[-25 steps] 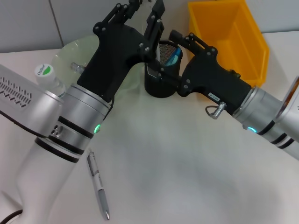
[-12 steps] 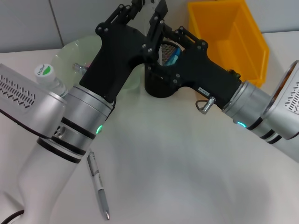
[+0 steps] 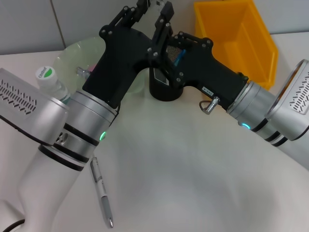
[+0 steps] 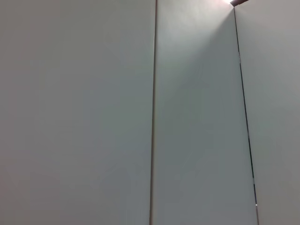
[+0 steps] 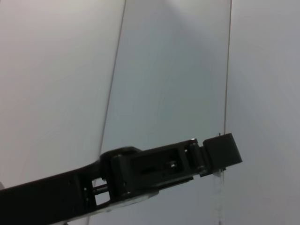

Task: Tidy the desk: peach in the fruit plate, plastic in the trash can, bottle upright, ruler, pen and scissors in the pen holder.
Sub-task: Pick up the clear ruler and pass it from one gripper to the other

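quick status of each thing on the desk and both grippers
pen: lying flat on the desk
bottle: upright, capped
pen holder: upright, blue item inside
yellow bin: upright, open
left gripper: holding an item, raised above holder
right gripper: raised, near left gripper

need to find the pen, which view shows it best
The head view: the pen lies in full on the table, beside the left arm, near the front edge. Both wrist views show only wall panels, the right wrist view also a black gripper part; no pen in either.
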### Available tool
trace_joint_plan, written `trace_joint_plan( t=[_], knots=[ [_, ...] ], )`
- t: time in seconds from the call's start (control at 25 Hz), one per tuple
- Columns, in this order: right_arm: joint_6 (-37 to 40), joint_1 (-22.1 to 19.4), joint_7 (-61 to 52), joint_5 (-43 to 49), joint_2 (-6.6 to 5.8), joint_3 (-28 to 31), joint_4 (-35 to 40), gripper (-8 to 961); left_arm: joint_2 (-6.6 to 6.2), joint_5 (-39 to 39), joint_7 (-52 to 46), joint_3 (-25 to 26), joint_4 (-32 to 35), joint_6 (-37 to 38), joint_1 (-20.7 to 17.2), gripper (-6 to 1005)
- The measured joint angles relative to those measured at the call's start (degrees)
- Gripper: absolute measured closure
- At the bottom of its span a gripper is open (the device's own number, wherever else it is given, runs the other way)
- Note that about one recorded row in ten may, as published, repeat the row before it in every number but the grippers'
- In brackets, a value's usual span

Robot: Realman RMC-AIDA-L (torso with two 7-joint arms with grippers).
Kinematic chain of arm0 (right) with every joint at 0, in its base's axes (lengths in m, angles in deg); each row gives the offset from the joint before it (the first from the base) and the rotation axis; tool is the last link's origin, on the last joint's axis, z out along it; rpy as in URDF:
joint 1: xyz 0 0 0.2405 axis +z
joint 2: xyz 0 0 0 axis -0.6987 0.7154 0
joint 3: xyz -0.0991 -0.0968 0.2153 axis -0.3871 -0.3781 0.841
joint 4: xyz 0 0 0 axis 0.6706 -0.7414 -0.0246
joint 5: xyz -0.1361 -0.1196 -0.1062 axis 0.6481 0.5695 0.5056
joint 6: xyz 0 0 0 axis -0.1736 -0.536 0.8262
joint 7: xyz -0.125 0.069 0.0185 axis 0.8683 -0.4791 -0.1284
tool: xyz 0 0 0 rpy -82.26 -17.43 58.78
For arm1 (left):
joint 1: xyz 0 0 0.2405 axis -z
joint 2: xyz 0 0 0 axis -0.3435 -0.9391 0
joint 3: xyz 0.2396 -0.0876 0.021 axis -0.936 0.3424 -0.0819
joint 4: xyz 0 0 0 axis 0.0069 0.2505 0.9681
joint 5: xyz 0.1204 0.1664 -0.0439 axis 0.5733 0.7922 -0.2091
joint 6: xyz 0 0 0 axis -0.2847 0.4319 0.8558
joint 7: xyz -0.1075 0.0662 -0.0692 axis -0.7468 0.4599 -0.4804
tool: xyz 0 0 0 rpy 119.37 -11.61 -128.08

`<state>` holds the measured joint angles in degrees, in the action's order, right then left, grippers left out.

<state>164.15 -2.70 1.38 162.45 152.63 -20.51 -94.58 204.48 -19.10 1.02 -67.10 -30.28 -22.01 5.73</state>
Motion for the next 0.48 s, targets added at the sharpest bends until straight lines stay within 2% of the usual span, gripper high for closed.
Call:
trace_joint_plan(
  t=[0.12,0.32,0.48],
  knots=[
    [0.0,0.1,0.0,0.1,0.00,0.0,-0.1,618,0.00,0.0,0.0,0.0,0.0,-0.1,0.0,580],
    [0.0,0.2,0.0,-0.1,0.00,0.0,-0.3,722,0.00,0.0,0.0,0.0,-0.1,-0.1,0.0,578],
    [0.0,0.4,0.0,-0.1,0.00,0.0,-0.5,768,0.00,0.0,0.0,0.0,-0.1,-0.2,0.0,577]
  ],
)
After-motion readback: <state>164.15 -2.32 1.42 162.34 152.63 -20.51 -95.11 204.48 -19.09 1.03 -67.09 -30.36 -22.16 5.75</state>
